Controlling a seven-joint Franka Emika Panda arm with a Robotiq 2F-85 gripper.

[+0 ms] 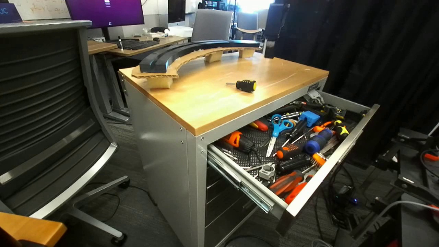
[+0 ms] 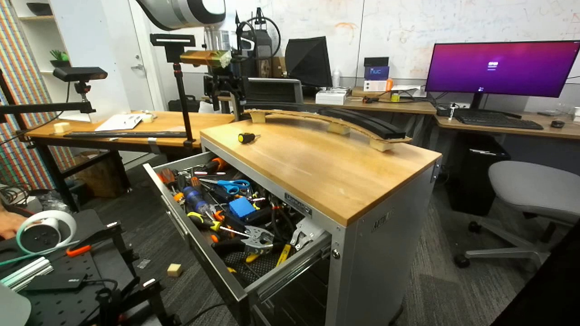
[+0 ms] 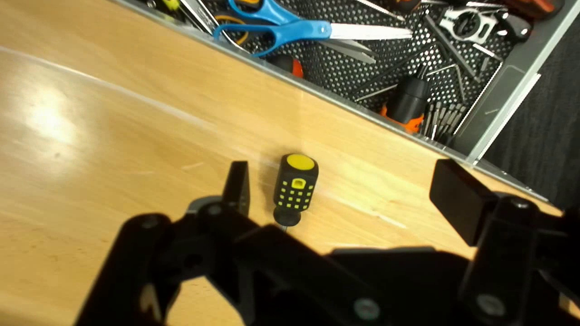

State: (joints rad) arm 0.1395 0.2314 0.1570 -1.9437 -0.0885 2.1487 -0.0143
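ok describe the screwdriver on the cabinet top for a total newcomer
Find the grey cabinet with the open drawer. On its wooden top, between curved black rail and drawer, lies the stubby screwdriver. Unlike the drawer's jumbled tools, it's out on the wood, black handle dotted yellow.

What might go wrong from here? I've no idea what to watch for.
In the wrist view, the open gripper isn't centred over the screwdriver: one side looks much nearer, so closing there might shove or turn it.

The screwdriver lies on the wooden top beside the open drawer; a hard knock might drop it among the tools.

The curved black rail is propped up on blocks, so a bump from the arm could perhaps shift it.
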